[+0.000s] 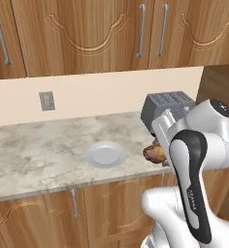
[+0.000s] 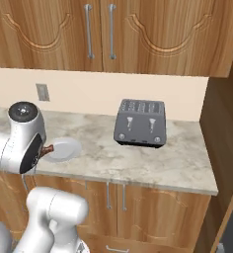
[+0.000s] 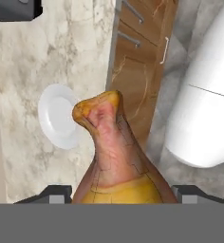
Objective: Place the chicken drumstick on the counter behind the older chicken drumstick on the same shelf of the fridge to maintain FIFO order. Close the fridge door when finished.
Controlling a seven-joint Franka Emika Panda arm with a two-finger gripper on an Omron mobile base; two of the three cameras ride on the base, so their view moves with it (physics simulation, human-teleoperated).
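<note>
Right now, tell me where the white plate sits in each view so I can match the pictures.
Left base view: plate at centre, on the counter, left of the arm.
Right base view: plate at left, beside the arm's joint.
Hand view: plate left of the drumstick.
Shared landmark: the grey toaster, beside the plate.

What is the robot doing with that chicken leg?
The robot's gripper is holding the chicken drumstick between its two fingers, lifted up above the edge of the counter. A white plate sits empty on the counter nearby, and a grey toaster stands further along by the wall. The drumstick still needs to go to the fridge, so the job is only just started.
</note>
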